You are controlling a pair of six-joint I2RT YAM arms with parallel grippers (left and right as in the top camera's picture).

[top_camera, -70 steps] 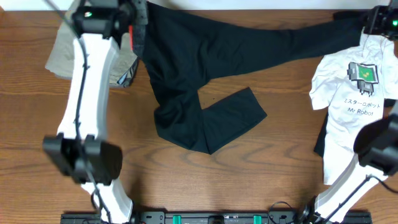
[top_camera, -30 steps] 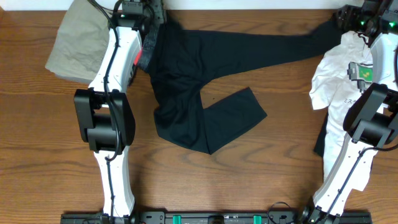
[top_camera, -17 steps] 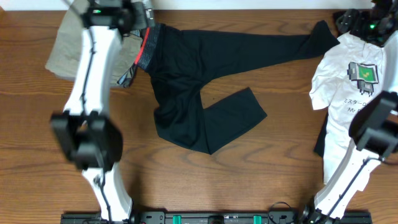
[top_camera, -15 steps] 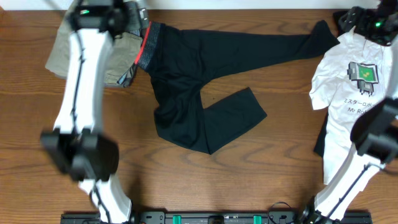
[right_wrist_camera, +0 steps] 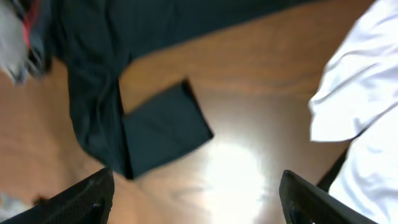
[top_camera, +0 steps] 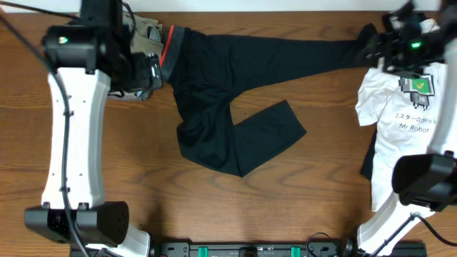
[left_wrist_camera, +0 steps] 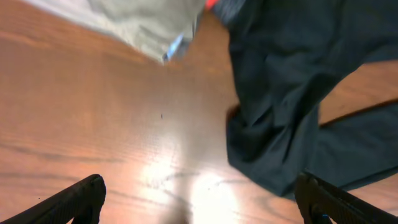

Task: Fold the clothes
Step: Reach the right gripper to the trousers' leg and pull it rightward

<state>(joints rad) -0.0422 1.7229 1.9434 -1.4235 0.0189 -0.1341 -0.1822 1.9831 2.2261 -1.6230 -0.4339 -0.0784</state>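
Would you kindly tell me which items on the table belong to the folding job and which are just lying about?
Job in hand:
- black trousers, not yet folded

Just lying about:
- white T-shirt
- khaki trousers

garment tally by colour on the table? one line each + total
Black: 1, the trousers
White: 1, the printed T-shirt
Khaki-beige: 1, a crumpled garment, mostly covered in the overhead view
Total: 3
Not counted: the dark strip at the T-shirt's edge; cannot tell if it is a separate piece.
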